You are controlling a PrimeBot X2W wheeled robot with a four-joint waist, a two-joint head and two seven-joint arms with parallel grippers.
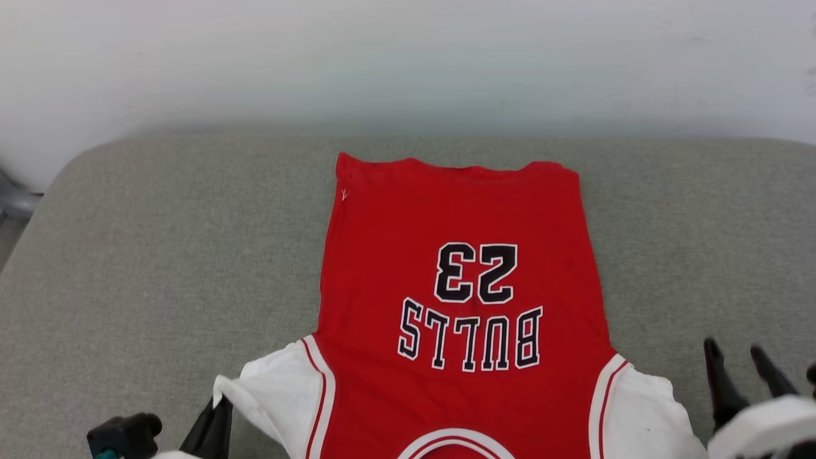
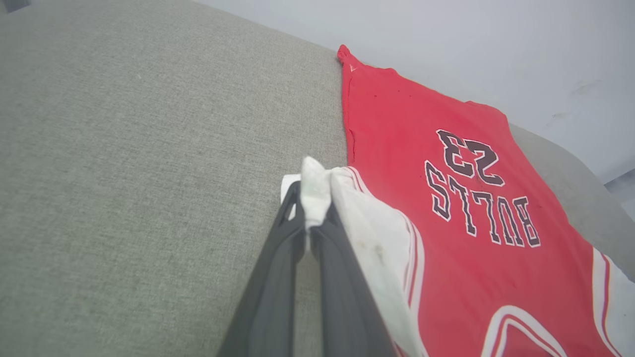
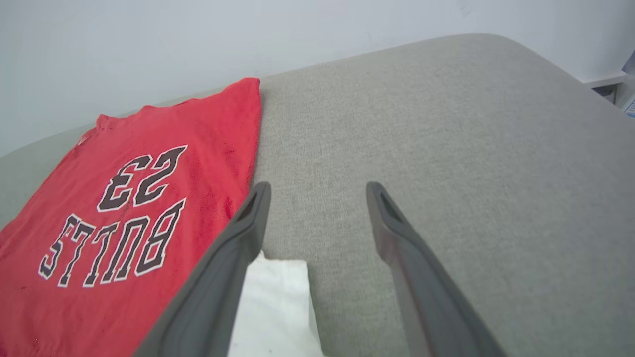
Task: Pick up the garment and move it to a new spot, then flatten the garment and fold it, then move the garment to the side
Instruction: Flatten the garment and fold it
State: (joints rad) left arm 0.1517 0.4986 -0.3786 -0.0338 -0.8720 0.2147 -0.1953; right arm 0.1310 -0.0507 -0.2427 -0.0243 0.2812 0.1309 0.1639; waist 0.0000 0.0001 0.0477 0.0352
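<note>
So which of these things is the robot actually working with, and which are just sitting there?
Part of the job:
- the shirt
- the left gripper, shut on the shirt's white sleeve
- the right gripper, open beside the other sleeve

Just there:
- the grey cushion under the shirt
- the white wall behind

At the centre of your head view the garment (image 1: 459,217) is matt red knit cloth, with soft white cloth sleeves (image 1: 280,382) and flat printed numerals (image 1: 475,273). Beneath it, the grey cushion (image 1: 159,255) is coarse woven fabric. Your right gripper (image 3: 318,188) has smooth, matt, dark fingers (image 3: 223,267) that look like plastic.
</note>
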